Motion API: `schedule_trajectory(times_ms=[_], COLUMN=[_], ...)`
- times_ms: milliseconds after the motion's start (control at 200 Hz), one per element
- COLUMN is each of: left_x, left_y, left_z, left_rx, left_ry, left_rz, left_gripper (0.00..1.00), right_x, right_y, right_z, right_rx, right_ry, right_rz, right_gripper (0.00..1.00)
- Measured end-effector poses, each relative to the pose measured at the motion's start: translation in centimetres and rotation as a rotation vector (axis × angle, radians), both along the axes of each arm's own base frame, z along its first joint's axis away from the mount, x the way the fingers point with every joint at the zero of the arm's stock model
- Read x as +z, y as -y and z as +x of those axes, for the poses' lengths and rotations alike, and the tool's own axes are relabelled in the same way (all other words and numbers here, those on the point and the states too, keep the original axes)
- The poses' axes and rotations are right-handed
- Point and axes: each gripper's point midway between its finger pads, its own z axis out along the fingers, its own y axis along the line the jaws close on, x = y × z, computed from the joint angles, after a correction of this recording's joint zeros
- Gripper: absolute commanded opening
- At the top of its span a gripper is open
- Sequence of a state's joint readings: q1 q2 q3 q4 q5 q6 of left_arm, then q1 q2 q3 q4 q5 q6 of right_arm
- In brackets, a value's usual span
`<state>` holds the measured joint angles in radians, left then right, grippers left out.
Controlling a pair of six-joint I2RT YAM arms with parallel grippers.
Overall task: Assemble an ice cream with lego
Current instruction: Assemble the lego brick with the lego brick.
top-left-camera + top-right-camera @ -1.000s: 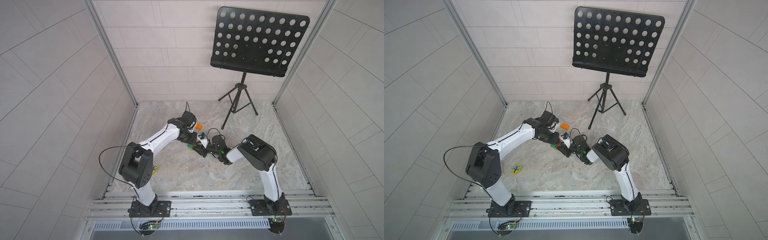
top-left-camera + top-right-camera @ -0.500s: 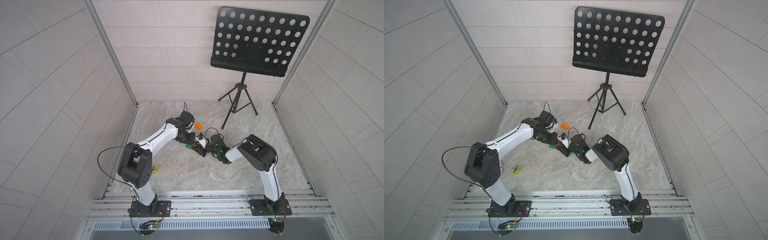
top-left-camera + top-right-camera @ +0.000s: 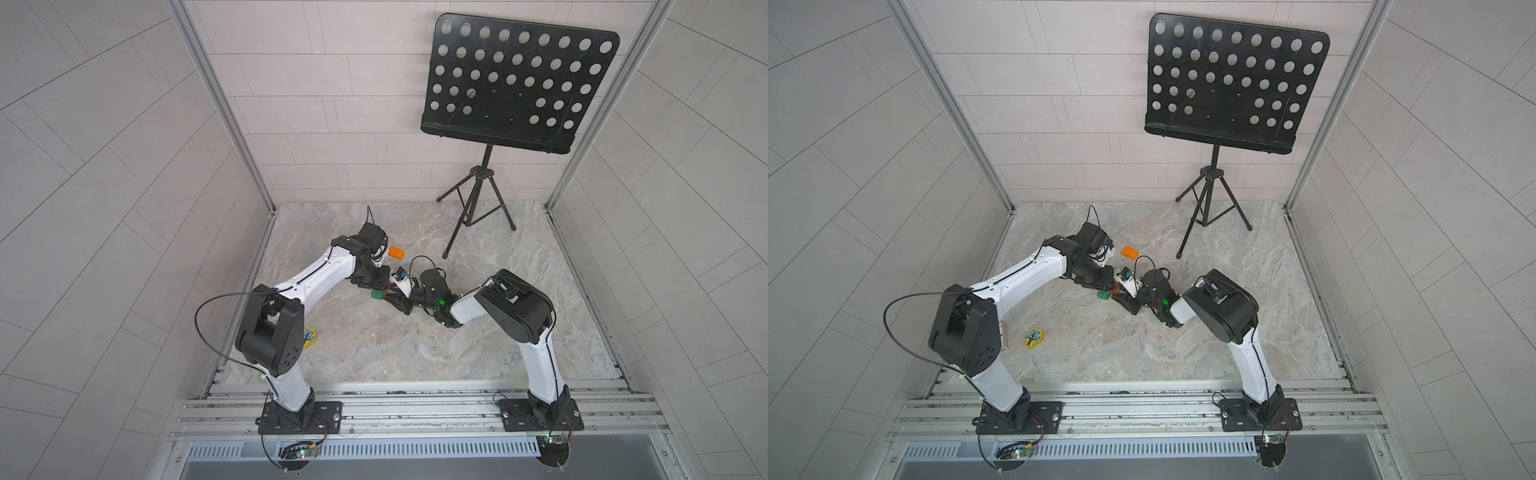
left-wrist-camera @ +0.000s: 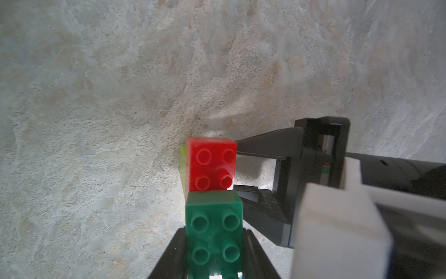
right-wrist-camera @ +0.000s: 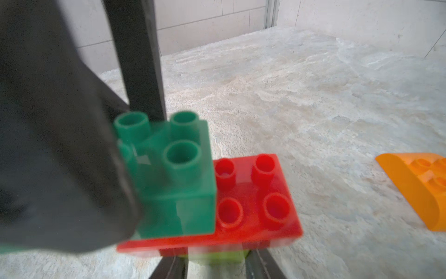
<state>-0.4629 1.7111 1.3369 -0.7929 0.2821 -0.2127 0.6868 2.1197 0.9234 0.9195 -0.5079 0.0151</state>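
While left jaws tight on green brick [image 4: 213, 232], right jaws tight on lime stem [image 5: 217, 257]; red brick [image 5: 253, 193] half-bare.

Left tool [image 3: 375, 289] and right tool [image 3: 390, 291] crowd the brick stack [image 3: 377, 295] mid-frame. An orange brick [image 3: 396, 252] lies just above, the music stand [image 3: 480, 173] upper right and a yellow piece [image 3: 309, 337] lower left. Bare tabletop [image 3: 395, 345] lies below.

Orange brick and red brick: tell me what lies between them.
Nothing. In the right wrist view, only bare marbled tabletop separates the red brick from the orange brick.
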Motion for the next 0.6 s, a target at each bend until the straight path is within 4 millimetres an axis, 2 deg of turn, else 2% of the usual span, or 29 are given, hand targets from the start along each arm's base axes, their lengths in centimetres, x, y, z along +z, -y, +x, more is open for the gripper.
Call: schedule_trajectory(times_ms=[190, 440, 600], left_x=[0.15, 0.31, 0.59], left_y=[0.27, 0.39, 0.01], left_z=[0.30, 0.77, 0.88], left_rx=[0.009, 0.014, 0.031], left_ry=[0.009, 0.030, 0.066], left_rz=[-0.015, -0.020, -0.018], left_gripper=[0.00, 0.00, 0.00], right_x=[-0.23, -0.28, -0.35], right_y=[0.23, 0.47, 0.39], right_z=[0.18, 0.40, 0.21], right_rx=[-0.015, -0.026, -0.016], right_ry=[-0.008, -0.020, -0.027], right_rz=[-0.007, -0.003, -0.002], right_gripper=[0.48, 0.67, 0.72])
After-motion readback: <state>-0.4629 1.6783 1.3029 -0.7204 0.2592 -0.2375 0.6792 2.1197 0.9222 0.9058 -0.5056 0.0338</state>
